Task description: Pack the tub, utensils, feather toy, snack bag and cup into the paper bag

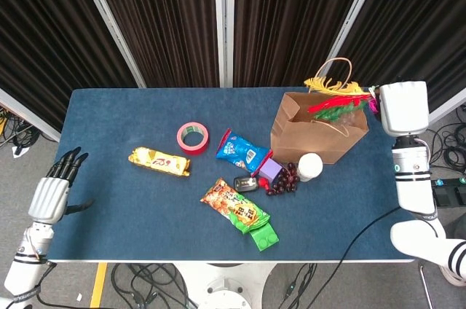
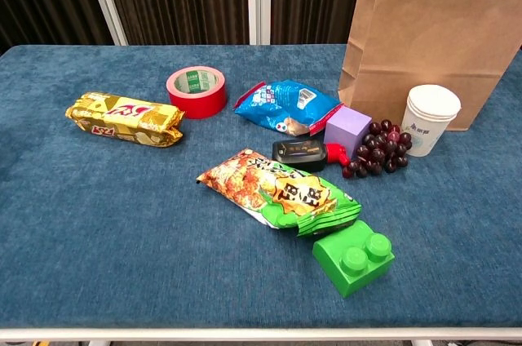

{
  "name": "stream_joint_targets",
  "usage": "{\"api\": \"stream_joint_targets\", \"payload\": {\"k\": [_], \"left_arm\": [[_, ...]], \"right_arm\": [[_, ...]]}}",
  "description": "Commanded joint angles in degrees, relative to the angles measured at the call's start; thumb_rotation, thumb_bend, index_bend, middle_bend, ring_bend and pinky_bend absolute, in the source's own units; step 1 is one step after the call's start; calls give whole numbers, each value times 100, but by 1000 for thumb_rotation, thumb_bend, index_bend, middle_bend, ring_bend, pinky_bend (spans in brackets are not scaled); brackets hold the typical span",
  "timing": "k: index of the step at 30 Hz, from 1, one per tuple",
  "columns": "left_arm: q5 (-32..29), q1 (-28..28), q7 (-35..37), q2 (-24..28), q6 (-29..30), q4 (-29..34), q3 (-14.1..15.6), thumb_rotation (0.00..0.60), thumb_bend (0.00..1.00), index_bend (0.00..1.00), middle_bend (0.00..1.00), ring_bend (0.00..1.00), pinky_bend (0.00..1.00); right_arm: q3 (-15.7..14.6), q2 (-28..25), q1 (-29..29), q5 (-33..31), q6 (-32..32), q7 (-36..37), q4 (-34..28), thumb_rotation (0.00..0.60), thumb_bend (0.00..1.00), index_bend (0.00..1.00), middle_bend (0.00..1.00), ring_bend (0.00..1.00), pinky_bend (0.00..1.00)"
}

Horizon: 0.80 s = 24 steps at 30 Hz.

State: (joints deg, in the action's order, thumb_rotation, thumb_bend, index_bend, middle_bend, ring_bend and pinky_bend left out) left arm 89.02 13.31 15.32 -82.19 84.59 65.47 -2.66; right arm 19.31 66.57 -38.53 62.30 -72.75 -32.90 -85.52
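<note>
A: Nearest the front edge of the table (image 2: 73,281), a green toy brick (image 2: 353,259) is seen, touching the orange-and-green snack bag (image 2: 277,192). Behind those, a black key fob (image 2: 298,151), a purple block (image 2: 348,127) and grapes (image 2: 375,148) are clustered.

B: Task items?

A: Paper bag (image 1: 320,128) is stood upright near the back right corner, with the feather toy (image 1: 338,101) held over its top by the right hand. White cup (image 2: 430,119) is placed upright just in front of the bag, beside the grapes. Blue snack bag (image 2: 287,106) is laid mid-table, red tape roll (image 2: 196,91) to its left, gold snack pack (image 2: 124,118) further left.

B: Hands?

A: Left hand (image 1: 57,186) is held off the left edge, fingers spread, nothing gripped. Right arm (image 1: 409,150) is seen past the right edge; its hand is visible in the head view.
</note>
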Motion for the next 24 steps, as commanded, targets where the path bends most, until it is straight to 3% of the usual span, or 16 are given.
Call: {"api": "stream_joint_targets", "payload": {"k": [1,4,9,12,24], "left_arm": [[-6,-8,19,-7,8,-21,-1,600,85,114,88,35,198],[-12,-39,59,-1,47,-47,2,600,84,114,88,35,198],[-17,-53,111,-12,58,-100,4,600,85,114,88,35,198],[-19,-45,127,-16,46,-110,-2,600,84,114,88,35,198],[-1,-7,140,24,88,-30,-56,600,85,114,88,35,198]], "right_arm": [[21,87,-90,-79,77,-114,37,600,309,879,722,608,716],[-7,115,-154,-183,190,-296,9,600,214,808,676,540,652],[-62,115,-213,-326,309,-546,-77,600,16,610,447,267,472],[-65,80,-230,-393,367,-569,-152,600,0,511,346,181,404],[12,-98,-117,19,-70,-225,-372,600,0,482,331,167,378]]}}
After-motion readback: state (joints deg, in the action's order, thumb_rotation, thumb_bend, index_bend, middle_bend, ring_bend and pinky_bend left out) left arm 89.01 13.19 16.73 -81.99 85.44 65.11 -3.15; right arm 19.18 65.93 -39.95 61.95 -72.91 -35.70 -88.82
